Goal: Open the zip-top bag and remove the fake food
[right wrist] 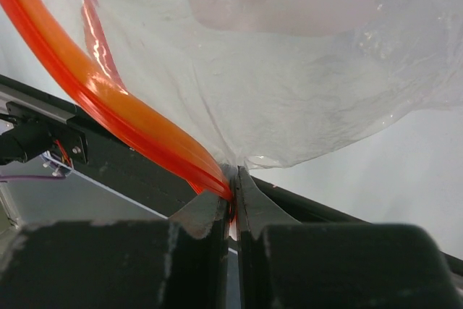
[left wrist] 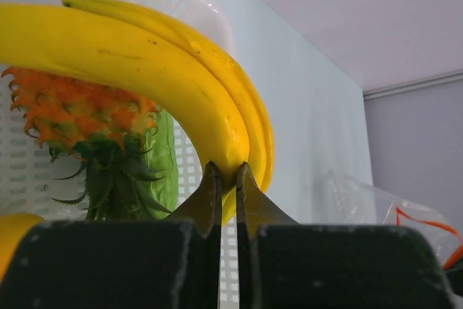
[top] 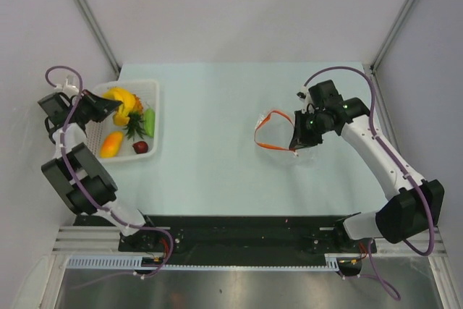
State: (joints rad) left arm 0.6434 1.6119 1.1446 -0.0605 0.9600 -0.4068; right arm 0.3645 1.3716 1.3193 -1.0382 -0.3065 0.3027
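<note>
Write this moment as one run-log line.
left tool: shut on yellow plastic toy bananas | right tool: shut on orange-red zip strip of open clear plastic bag | bananas: in or above white perforated plastic basket

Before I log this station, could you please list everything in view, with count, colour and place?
zip-top bag: one, clear with orange-red zip strip, right half of the table, mouth gaping
basket: one, white perforated, table's far left
bananas: one bunch, yellow, basket's far end
pineapple: one, orange with green crown, in the basket beside the bananas
green piece: one, green, by the basket's right wall
orange piece: one, yellow-orange, basket's near end
red fruit: one, red, right of the orange piece
table: one, pale blue-green
left gripper: shut on the bananas' tip
right gripper: shut on the bag's zip strip
</note>
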